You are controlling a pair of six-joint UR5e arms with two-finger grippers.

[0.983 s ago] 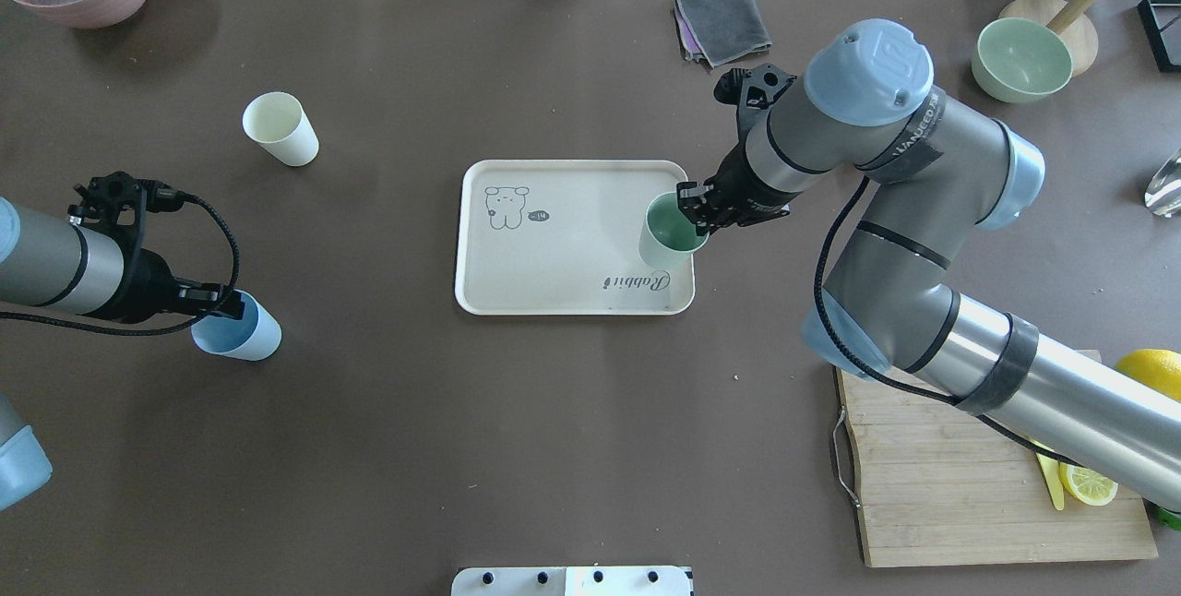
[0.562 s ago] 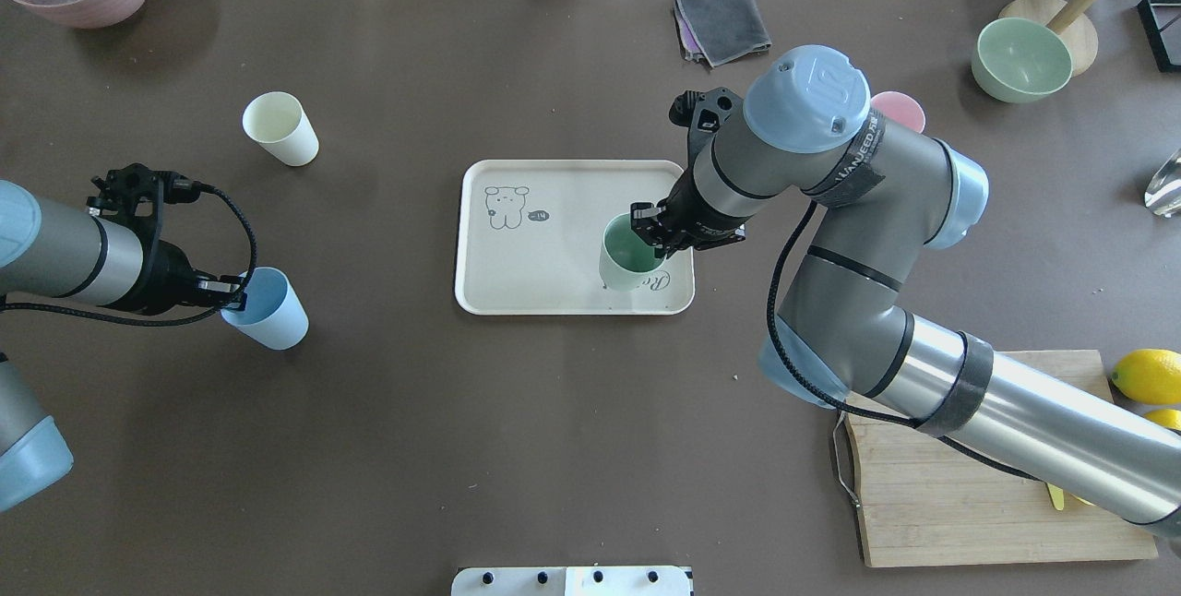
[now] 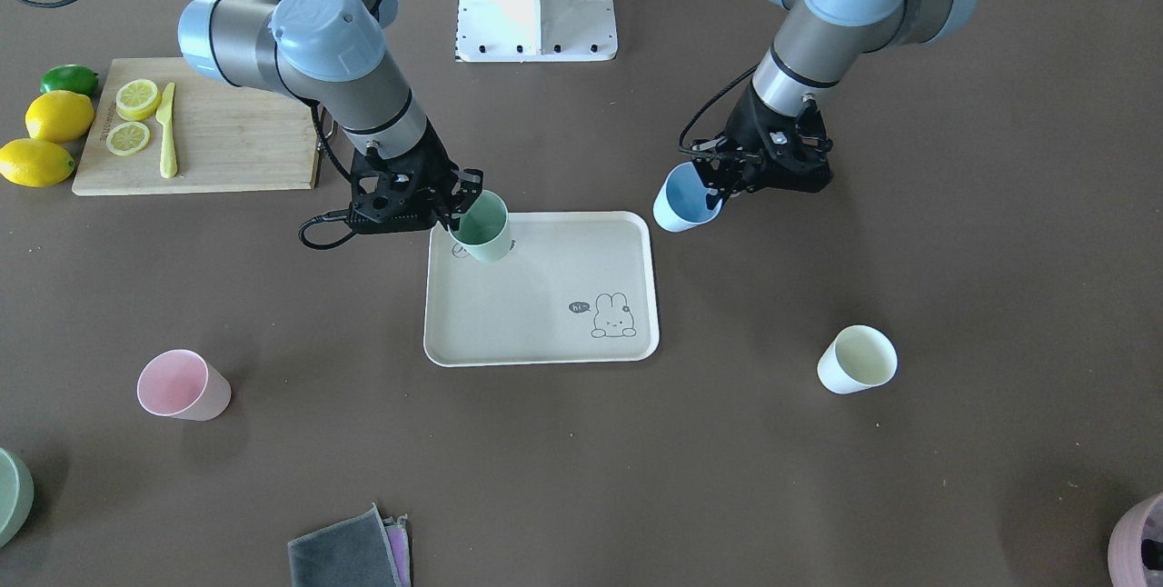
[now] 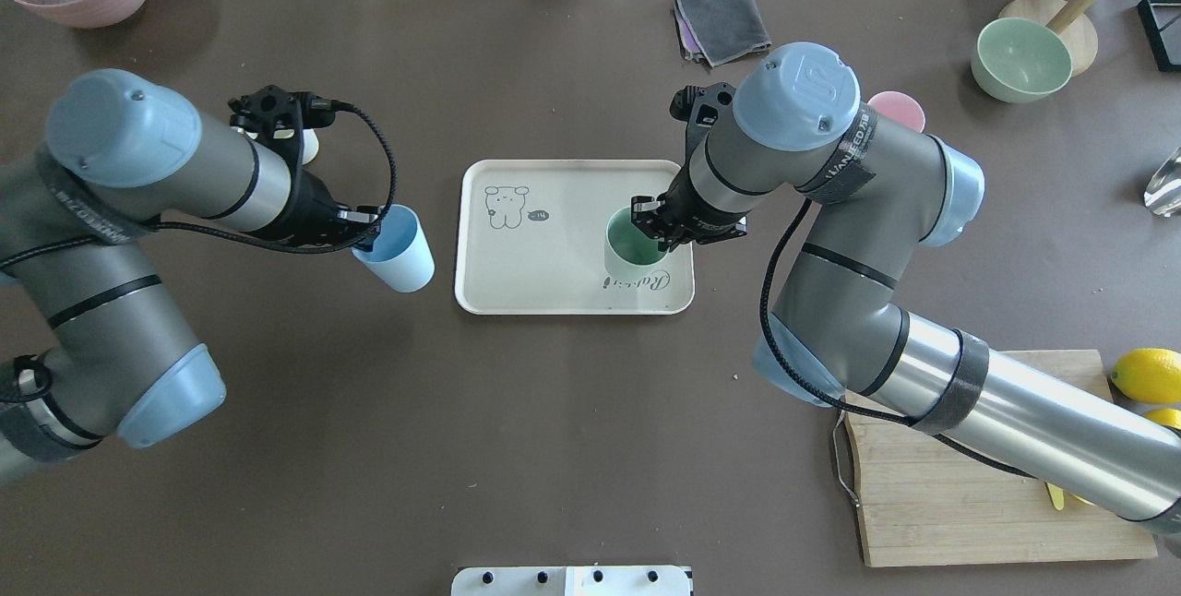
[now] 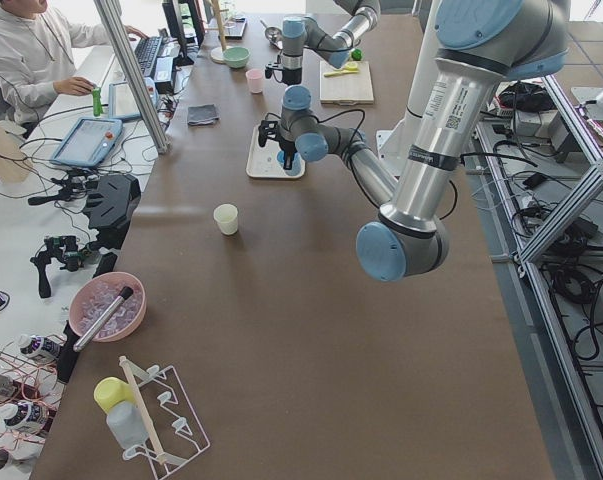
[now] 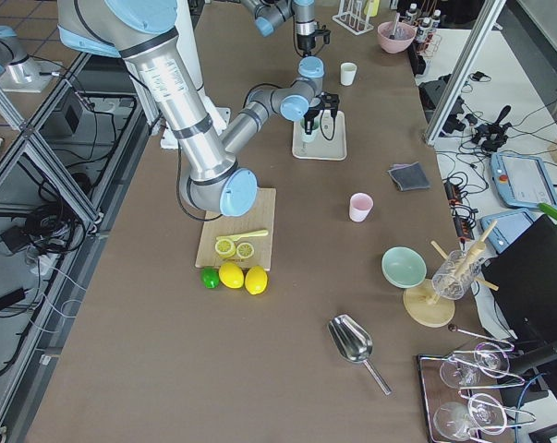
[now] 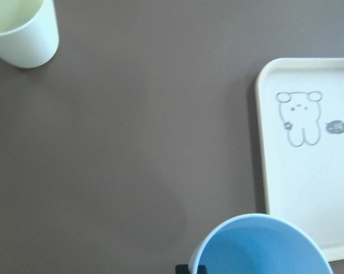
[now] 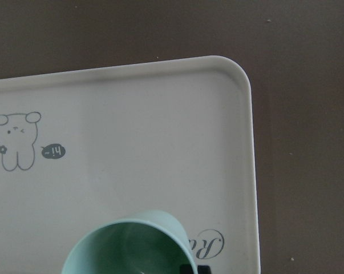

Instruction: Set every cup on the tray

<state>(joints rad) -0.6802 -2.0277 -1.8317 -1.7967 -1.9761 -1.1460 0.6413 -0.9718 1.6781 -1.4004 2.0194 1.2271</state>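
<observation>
**A:** Start with the front-facing camera. Why does the green cup (image 3: 484, 225) lean like that?

**B:** The right pincer (image 3: 452, 205) has it by the rim, closed on the wall, so the cup hangs tilted from one side. It is over the tray (image 3: 536, 358), at the corner nearest the robot's base. I'd judge it is about to be set down. Whether its base touches, I cannot tell.

**A:** And the other side?

**B:** The left pincer (image 3: 718, 189) is clamped on the rim of the blue cup (image 3: 683, 198) in the same way. That cup is tilted and seems lifted off the counter (image 3: 999, 296), just beside the tray's rim and not over it. The cream cup (image 3: 856, 360) and pink cup (image 3: 182, 385) stand upright on the counter, well apart from the tray.

**A:** Overhead?

**B:** The green cup covers part of the "Rabbit" script (image 4: 646, 281). The blue one hangs just outside the tray's left short edge. A rim grip leaves the base free, which suits lowering a cup onto a flat tray.

**A:** The side cameras?

**B:** From either end, both pincers are at the tray but far off. They are too small there to read the grip.

**A:** Left wrist?

**B:** The blue cup's mouth is at the bottom of the view. The tray corner with the rabbit drawing (image 7: 299, 117) is above it, so the free half is close.

**A:** Right wrist?

**B:** The green cup's mouth sits over the script, inside the rim. I'd say a release there would clear the edge.
</observation>
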